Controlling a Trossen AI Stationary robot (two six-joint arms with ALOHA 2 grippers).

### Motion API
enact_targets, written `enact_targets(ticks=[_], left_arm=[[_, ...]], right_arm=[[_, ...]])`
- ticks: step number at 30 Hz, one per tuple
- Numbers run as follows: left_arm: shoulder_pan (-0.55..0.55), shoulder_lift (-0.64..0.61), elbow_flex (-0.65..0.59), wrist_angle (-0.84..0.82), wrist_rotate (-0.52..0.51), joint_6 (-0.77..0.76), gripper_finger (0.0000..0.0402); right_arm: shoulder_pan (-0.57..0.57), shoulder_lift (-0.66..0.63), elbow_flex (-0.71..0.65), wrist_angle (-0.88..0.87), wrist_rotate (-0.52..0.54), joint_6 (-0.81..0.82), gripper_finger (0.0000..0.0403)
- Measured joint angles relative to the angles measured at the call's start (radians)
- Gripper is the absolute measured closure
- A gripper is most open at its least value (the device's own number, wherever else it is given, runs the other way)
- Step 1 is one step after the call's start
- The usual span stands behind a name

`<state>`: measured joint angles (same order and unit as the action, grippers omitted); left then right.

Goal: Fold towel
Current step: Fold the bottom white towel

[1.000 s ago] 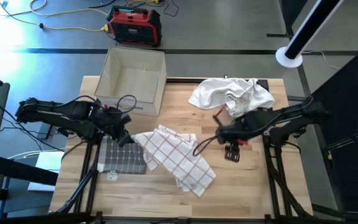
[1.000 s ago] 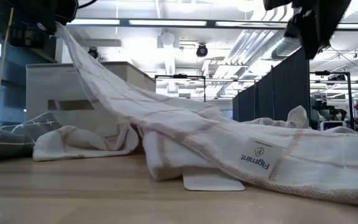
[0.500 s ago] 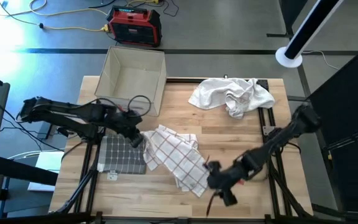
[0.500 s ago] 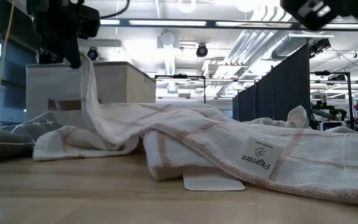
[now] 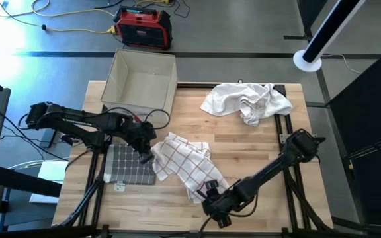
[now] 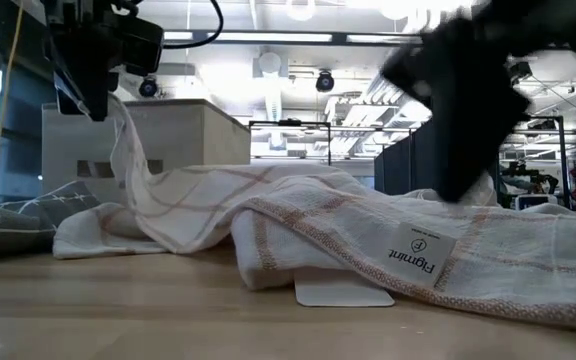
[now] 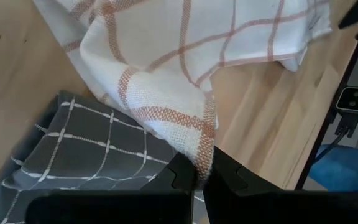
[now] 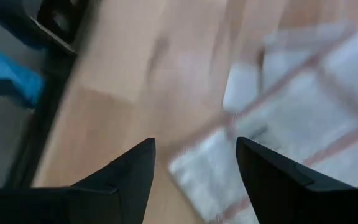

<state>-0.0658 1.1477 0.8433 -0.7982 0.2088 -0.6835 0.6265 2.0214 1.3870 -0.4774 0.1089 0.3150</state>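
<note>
Clamped on one corner of the checked towel [image 7: 185, 56], the left gripper [image 7: 202, 177] holds that corner lifted, with cloth pinched between its closed fingers. In the high view the left gripper [image 5: 145, 147] sits at the towel's [image 5: 185, 164] left edge, just above the grey checked cloth [image 5: 128, 165] lying flat beside it. From the low view, the raised corner hangs in a drape down to the rest of the towel [image 6: 368, 245], which lies bunched on the wooden table [image 5: 270, 149] with a label showing.

At the opposite end, the right gripper [image 5: 215, 199] is low at the towel's near-right corner, its fingers [image 8: 126, 177] spread wide and empty over the hem [image 8: 210, 158]. It is not yet holding anything.

My judgement is that the risk lies there: the towel is crumpled with layers overlapping, so the open fingers could close on two layers, or on a fold instead of the true corner, and the spread would come out twisted. The left hold is only on a thin tip of cloth, so a hard pull from the right could slip it free. A white towel pile [image 5: 247, 100] and the cardboard box [image 5: 141, 82] sit well apart at the far side.
</note>
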Motion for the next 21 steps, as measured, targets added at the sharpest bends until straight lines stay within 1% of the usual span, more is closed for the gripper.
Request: enact_targets(ticks=[4,11,13,15,16,17,19,20,21], left_arm=[[-0.002,-0.002,0.0,-0.006,0.013,0.008,0.0397],[-0.002,-0.002,0.0,-0.012,0.027,0.015,0.0397],[-0.002,-0.002,0.0,-0.013,0.027,0.015,0.0397],[-0.001,-0.002,0.0,-0.013,0.027,0.015,0.0397],[-0.001,-0.002,0.0,-0.014,0.027,0.017,0.0397],[-0.001,-0.002,0.0,-0.014,0.028,0.021,0.0397],[-0.001,-0.002,0.0,-0.015,0.027,0.033,0.0397],[0.0,-0.002,0.0,-0.017,0.027,0.038,0.0397],[0.001,-0.003,0.0,-0.018,0.027,0.045,0.0397]], right_arm=[[-0.005,0.019,-0.009,-0.011,-0.036,0.007,0.0192],[-0.005,0.06,-0.007,-0.016,-0.045,-0.009,0.0193],[-0.005,0.07,-0.004,-0.022,-0.044,-0.008,0.0203],[-0.007,0.072,-0.002,-0.046,-0.035,-0.002,0.0231],[-0.011,0.072,-0.001,-0.065,-0.038,-0.001,0.0254],[-0.015,0.072,0.005,-0.09,-0.042,0.003,0.0282],[-0.029,0.073,0.028,-0.17,-0.059,0.025,0.0352],[-0.036,0.074,0.042,-0.206,-0.072,0.025,0.0376],[-0.044,0.075,0.056,-0.242,-0.083,0.026,0.0387]])
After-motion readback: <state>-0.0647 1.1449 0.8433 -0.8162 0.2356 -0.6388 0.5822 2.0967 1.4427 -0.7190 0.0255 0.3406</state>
